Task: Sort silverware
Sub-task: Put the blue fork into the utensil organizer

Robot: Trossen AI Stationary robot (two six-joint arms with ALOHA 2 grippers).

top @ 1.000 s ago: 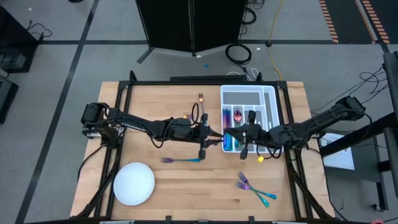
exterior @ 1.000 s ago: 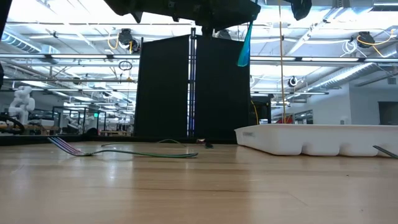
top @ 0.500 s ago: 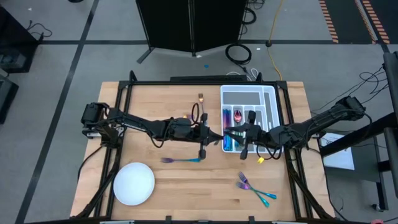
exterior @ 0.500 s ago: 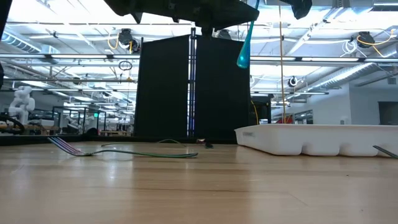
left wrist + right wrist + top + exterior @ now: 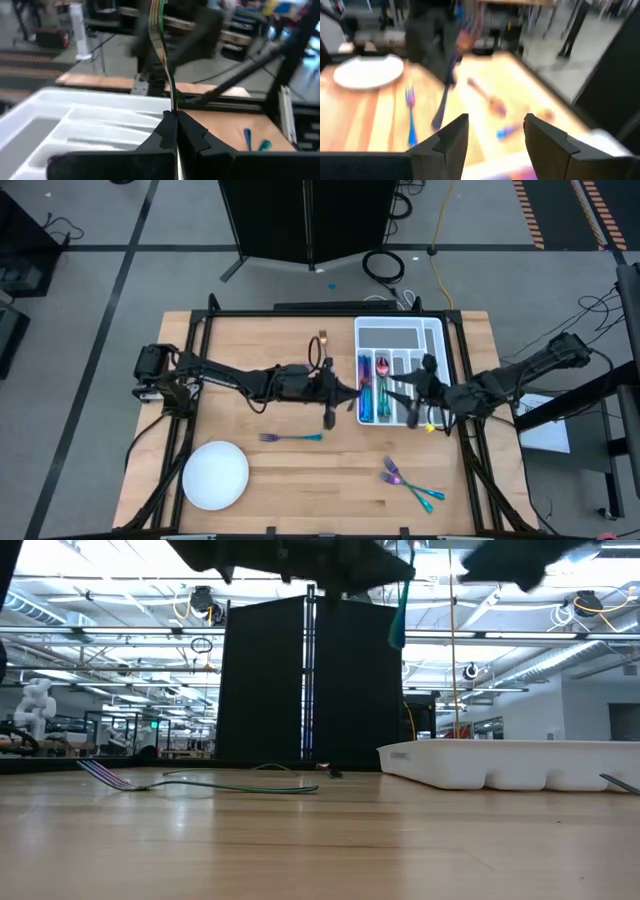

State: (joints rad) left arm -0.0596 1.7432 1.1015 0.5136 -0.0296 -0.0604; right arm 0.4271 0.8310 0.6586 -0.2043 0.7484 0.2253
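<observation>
A slim iridescent utensil (image 5: 161,55) stands pinched upright in the left gripper (image 5: 345,391), its fingers clamped tight on the handle, raised off the counter (image 5: 260,360) right at the near edge of the white divided tray (image 5: 432,330), presumably so it can be dropped into a slot (which piece it is I cannot tell). The right gripper (image 5: 492,135), over the tray, stands partly open and empty. A few pieces already lie in the tray; one fork (image 5: 290,437) and a small cluster (image 5: 410,485) wait on the wood, the white plate (image 5: 215,475) well apart
</observation>
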